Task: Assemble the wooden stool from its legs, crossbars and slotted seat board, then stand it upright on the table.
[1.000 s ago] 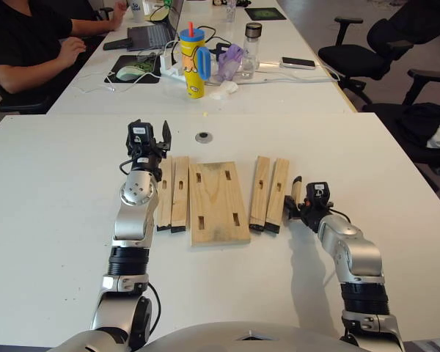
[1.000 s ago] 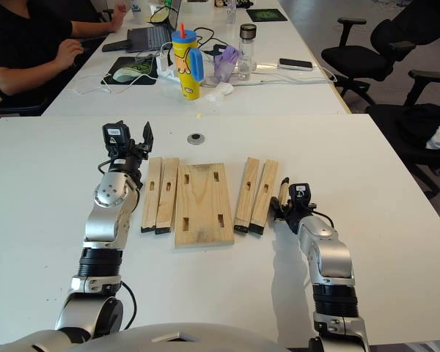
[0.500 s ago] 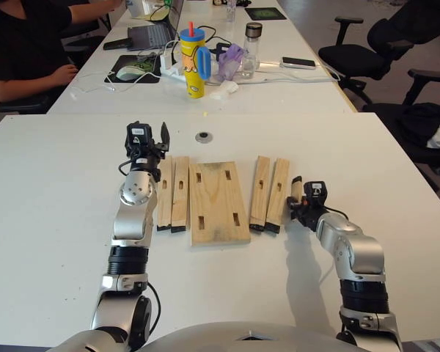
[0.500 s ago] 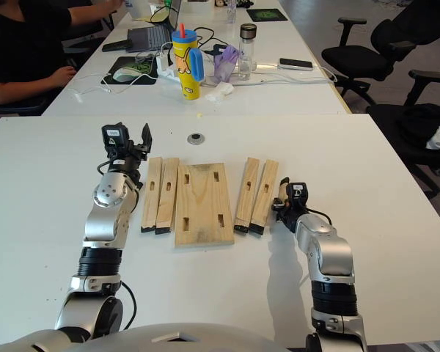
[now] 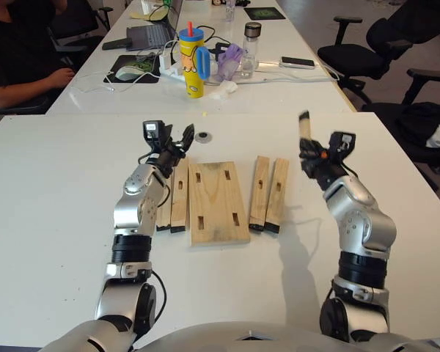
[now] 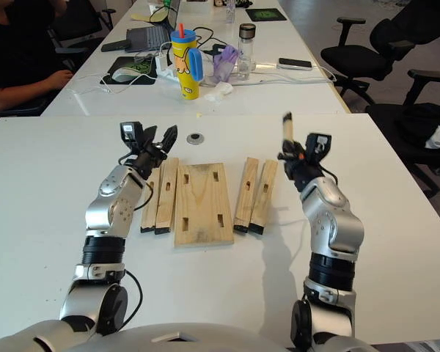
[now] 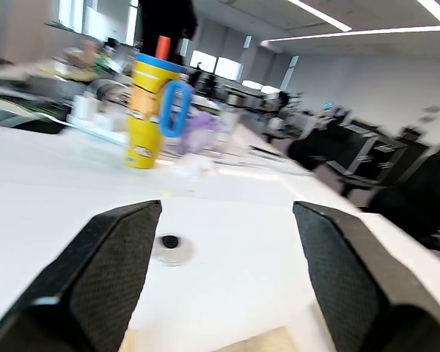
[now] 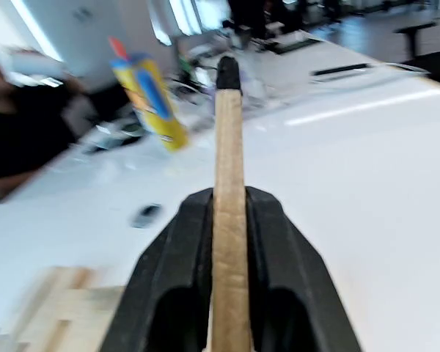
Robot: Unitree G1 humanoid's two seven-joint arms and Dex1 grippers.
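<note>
head views: right gripper (image 5: 310,155) raised above the table (image 5: 59,191), clamped on one crossbar (image 5: 305,128). the crossbar stands nearly upright, dark tip on top, above and to the right of the right legs (image 5: 269,192). a second ago we logged this gripper low at the table just beside those legs; it has since lifted with the crossbar. left gripper (image 5: 177,141) spread wide, holding nothing, over the far ends of the left legs (image 5: 173,194); it has swung slightly toward the seat board (image 5: 218,202). seat board flat, pale, four slots, lying between the two leg pairs. each leg slotted, dark at its near end.

left wrist view: we note both fingers (image 7: 117,257) far apart, with white table and a yellow cup (image 7: 148,110) beyond.

right wrist view: fingers (image 8: 183,249) pressed against both sides of the crossbar, a plain pale stick with a black tip.
</note>
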